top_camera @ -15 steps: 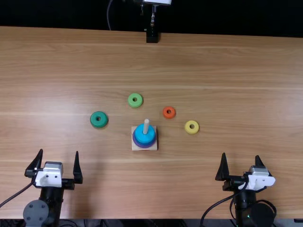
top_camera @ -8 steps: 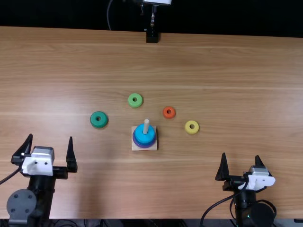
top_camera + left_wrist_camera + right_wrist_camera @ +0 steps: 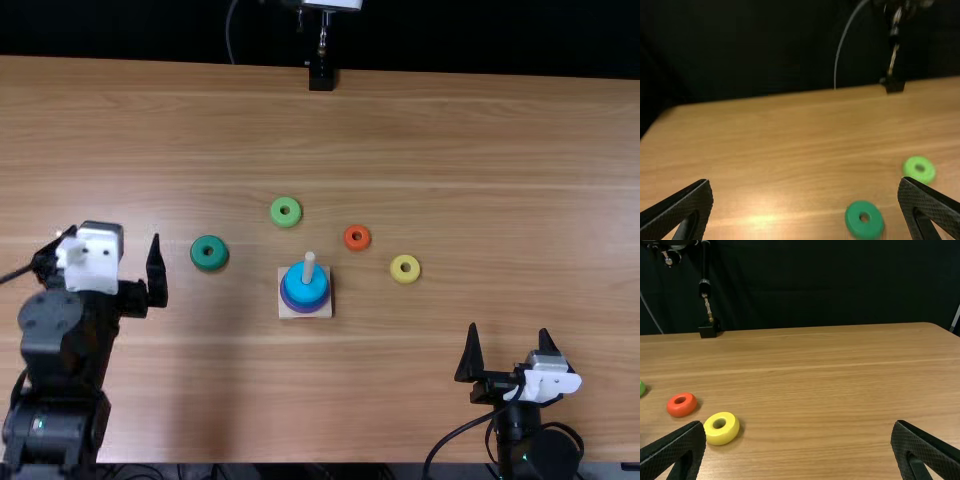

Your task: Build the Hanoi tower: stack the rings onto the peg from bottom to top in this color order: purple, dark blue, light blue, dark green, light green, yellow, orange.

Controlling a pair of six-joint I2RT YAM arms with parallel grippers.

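From here, with both the left gripper (image 3: 114, 236) and right gripper (image 3: 508, 329) spread wide, the left should straddle the round dark green ring (image 3: 209, 264) left of the upright pale wooden peg (image 3: 309, 262), pinch evenly, then lift above its tip.

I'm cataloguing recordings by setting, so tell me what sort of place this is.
Probably a robotics lab or test bench: two black robot arms stand at a light brown wooden table, a black curtain-like backdrop hangs behind, and coloured rings surround a pale wooden peg.
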